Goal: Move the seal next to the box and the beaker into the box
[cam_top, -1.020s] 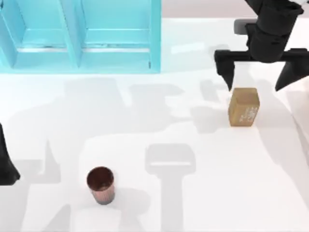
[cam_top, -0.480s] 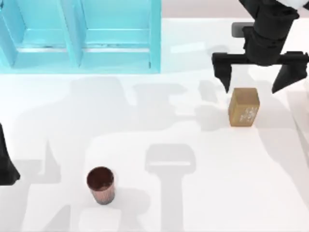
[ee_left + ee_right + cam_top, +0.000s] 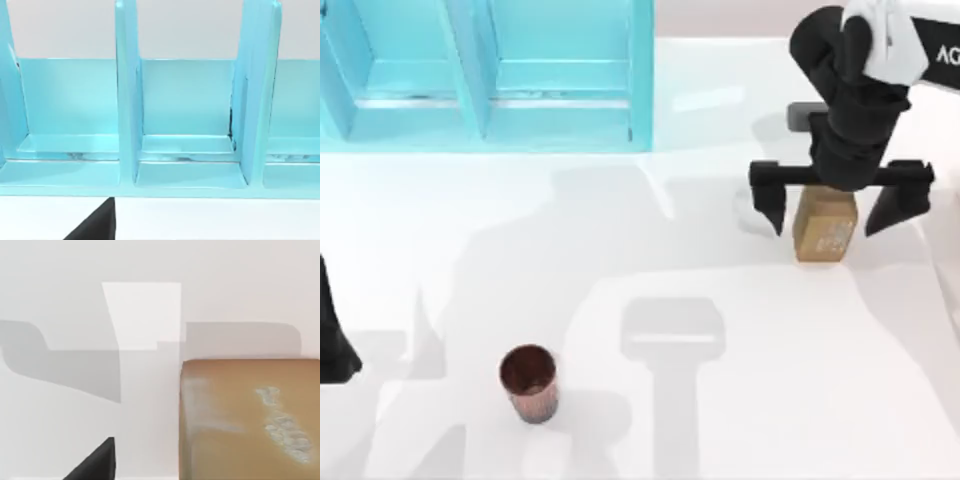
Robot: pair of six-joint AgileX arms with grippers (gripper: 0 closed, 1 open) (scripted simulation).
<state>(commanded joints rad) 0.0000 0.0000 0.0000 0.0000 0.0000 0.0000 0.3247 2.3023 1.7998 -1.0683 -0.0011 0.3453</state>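
Observation:
The seal [image 3: 826,238] is a tan block with white marks, standing on the table's right side. My right gripper [image 3: 825,220] hangs open right above it, one black finger on each side and neither touching. The right wrist view has the seal [image 3: 250,420] close up beside one fingertip [image 3: 95,465]. The beaker [image 3: 529,382], a coppery brown cup, stands upright near the front left. The box [image 3: 640,80] is a teal open container with dividers at the back left. My left gripper [image 3: 332,340] is parked at the left edge, open, facing the box [image 3: 127,100].
White table surface lies between the beaker, the seal and the box. The box's compartments hold nothing that I can see. Arm shadows fall across the middle of the table.
My right gripper has moved toward the front and slightly left, coming down so its fingers now straddle the seal. The seal, the beaker and the left arm have not moved.

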